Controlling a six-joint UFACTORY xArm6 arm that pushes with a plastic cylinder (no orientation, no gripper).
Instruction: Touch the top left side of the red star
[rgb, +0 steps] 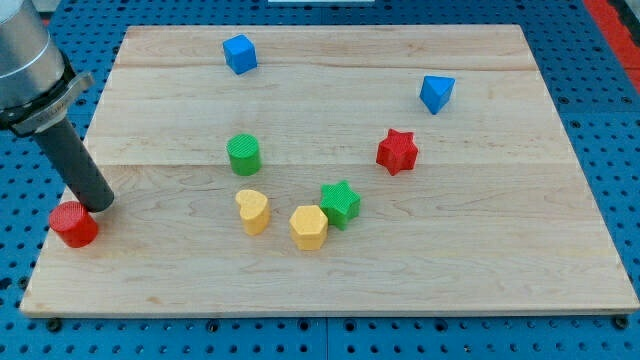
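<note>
From the one camera view, my tip (100, 205) sits near the board's left edge, toward the bottom-left corner, just beside the red cylinder (74, 224) — touching it or nearly so; I cannot tell which. There is no hand to open or close here: the arm ends in a plain rod, and it holds nothing.

The red star (397, 151) lies well apart from my tip, in the right half of the wooden board (480, 280), below the blue block (437, 93) that sits near the top-right corner.

The risks, as I judge them:

- A straight run from the left edge to the star passes close to the green cylinder (243, 154); a line drawn a little low would clip it, or the yellow heart (253, 211).
- The green star (340, 203) and yellow hexagon (309, 227) sit below and left of the red star — an approach from the bottom edge would shove them into it.
- Pulling away carelessly could drag the red cylinder off the left edge.
- Arriving too fast would push the red star toward the right edge rather than merely touch it.

The blue cube (240, 53) near the top edge is out of the way.
</note>
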